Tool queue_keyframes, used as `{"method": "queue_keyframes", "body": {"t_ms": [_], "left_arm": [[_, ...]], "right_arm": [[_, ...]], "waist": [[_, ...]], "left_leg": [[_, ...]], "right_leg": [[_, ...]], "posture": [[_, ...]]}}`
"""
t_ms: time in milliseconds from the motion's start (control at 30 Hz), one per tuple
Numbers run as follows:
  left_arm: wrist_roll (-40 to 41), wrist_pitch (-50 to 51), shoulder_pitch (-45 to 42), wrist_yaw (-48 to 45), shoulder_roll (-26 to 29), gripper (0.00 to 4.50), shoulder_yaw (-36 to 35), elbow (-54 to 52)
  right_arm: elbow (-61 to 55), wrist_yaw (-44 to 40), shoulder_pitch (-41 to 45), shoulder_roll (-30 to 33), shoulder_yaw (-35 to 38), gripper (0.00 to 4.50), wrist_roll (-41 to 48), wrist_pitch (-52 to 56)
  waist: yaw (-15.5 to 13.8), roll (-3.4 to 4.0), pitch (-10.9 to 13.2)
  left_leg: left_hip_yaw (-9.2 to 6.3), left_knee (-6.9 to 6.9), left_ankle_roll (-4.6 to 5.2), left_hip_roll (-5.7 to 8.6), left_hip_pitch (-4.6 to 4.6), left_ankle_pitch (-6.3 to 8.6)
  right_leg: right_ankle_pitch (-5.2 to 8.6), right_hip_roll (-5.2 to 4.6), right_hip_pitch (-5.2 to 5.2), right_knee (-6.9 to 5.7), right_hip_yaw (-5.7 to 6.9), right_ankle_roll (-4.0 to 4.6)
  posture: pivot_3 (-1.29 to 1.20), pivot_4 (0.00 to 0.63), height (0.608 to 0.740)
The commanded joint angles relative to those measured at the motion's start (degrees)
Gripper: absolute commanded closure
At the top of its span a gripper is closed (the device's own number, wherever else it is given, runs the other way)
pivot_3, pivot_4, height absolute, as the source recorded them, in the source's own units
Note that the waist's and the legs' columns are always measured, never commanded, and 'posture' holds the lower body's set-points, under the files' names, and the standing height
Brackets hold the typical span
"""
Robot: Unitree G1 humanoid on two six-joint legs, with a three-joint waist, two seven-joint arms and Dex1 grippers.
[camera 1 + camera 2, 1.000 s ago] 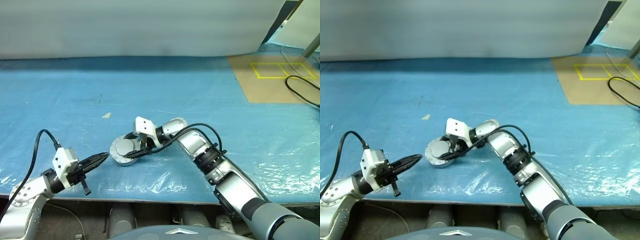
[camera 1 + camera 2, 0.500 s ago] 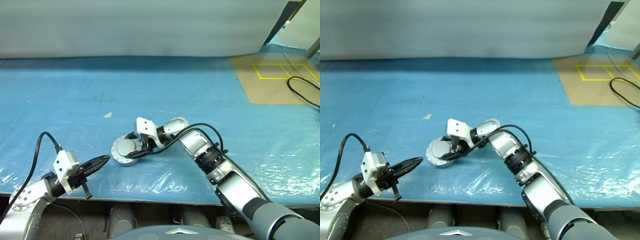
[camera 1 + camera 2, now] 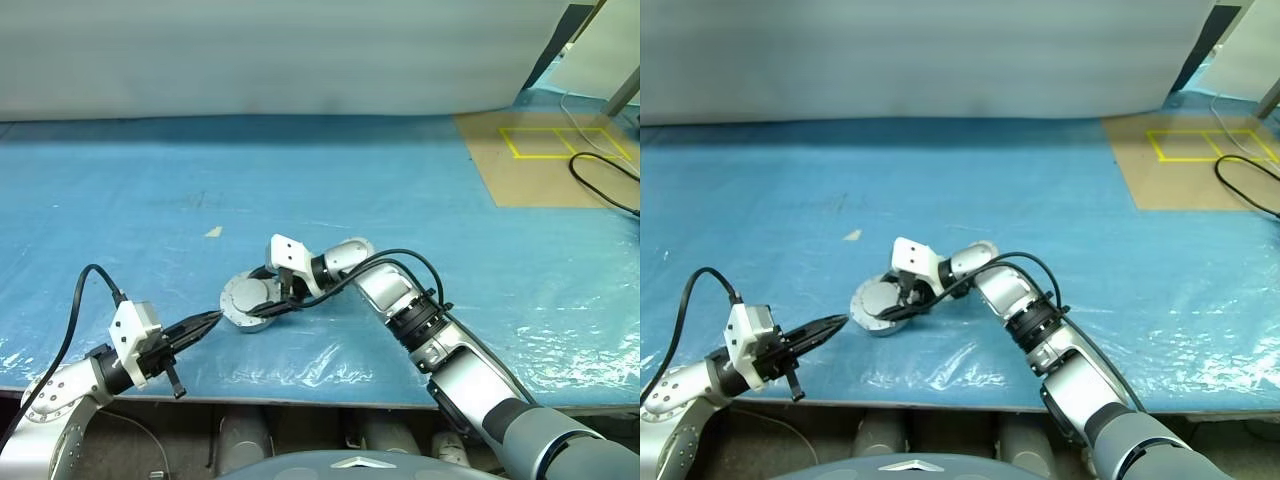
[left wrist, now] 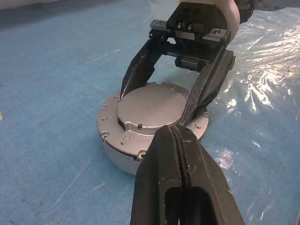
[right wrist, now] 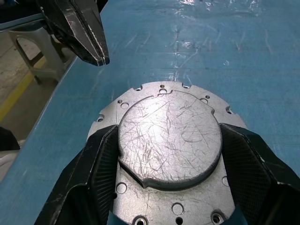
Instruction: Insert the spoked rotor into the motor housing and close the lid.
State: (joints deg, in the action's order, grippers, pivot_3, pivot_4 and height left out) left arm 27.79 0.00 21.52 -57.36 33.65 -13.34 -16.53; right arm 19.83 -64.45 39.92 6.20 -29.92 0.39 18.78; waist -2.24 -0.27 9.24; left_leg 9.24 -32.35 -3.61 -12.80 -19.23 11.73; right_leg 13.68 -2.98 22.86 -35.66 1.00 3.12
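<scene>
Right pincer [image 4: 153, 109] still tight on lid [image 5: 168, 136], closed left pincer [image 3: 213, 318] still alongside housing [image 4: 112, 146].

The lid [image 5: 168, 140] lies flat on the housing [image 4: 119, 152], so whatever sits inside the housing is hidden, and so is the lid's underside. The right gripper [image 5: 168, 154] straddles the lid's raised disc; whether its fingers [image 5: 101, 164] press the rim or merely flank it cannot be told. In the right wrist view the housing's near edge is cut off. The black cable [image 3: 600, 180] at far right runs out of the picture.
</scene>
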Motion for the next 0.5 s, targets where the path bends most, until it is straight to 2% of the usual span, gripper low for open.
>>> {"method": "queue_keyframes", "body": {"t_ms": [33,500], "left_arm": [[0.29,-0.74,-0.12,-0.17,0.14,4.50,-0.16,-1.19],[0.14,-1.26,-0.70,-0.85,0.09,4.50,0.09,-0.10]], "right_arm": [[1.17,-1.89,-1.13,0.90,-1.65,1.54,-0.32,1.07],[-1.86,-2.91,-0.14,-0.05,0.13,1.54,2.48,2.21]], "waist": [[0.00,0.00,0.00],[-0.08,-0.01,0.00]], "left_leg": [[0.02,0.01,0.00,0.00,-0.01,0.00],[0.08,0.04,-0.03,0.00,-0.42,-0.02]], "right_leg": [[0.00,0.00,0.01,0.02,-0.01,0.00],[0.00,0.00,0.39,0.10,-0.01,0.00]], "posture": [[0.00,0.150,0.740],[0.00,0.150,0.740]]}}
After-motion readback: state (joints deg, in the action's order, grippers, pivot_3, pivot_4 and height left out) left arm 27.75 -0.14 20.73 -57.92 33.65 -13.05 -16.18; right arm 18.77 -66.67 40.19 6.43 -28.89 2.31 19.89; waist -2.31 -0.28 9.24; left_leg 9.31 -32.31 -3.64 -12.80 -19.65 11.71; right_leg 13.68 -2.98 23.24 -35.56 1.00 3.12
